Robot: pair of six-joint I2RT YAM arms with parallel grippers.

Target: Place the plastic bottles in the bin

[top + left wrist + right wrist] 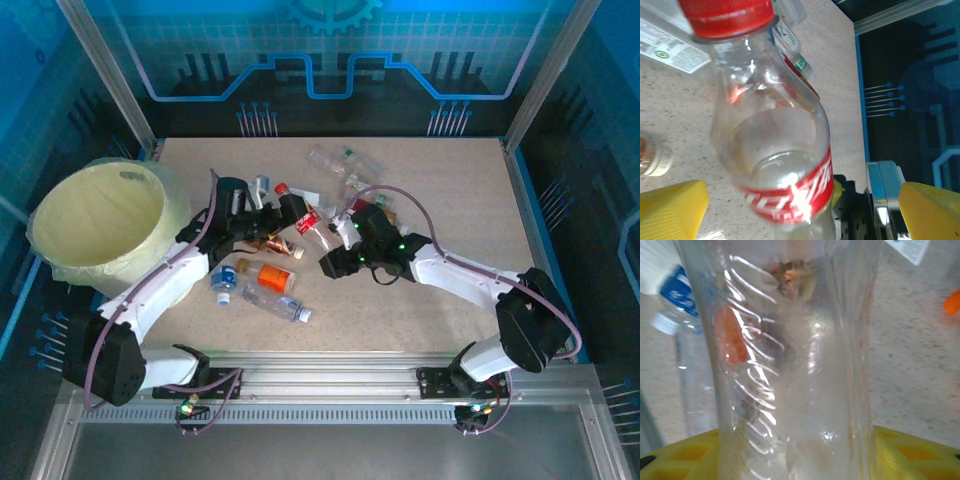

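A clear plastic bottle with a red cap and a red label (790, 190) lies between the yellow fingers of my left gripper (800, 210), which is open with room on both sides. From above, that gripper (285, 215) sits in the bottle pile right of the pale yellow bin (100, 225). My right gripper (795, 450) is shut on a ribbed clear bottle (805, 365), its yellow pads against both sides. From above, it (335, 258) points left towards the pile.
Loose bottles lie near the front: an orange-labelled one (268, 275), a blue-labelled one (223, 282) and a clear one (280, 303). A crushed copper-coloured one (272, 245) lies by the left gripper. More clear bottles (335, 160) lie at the back. Bare tabletop (450, 190) is on the right.
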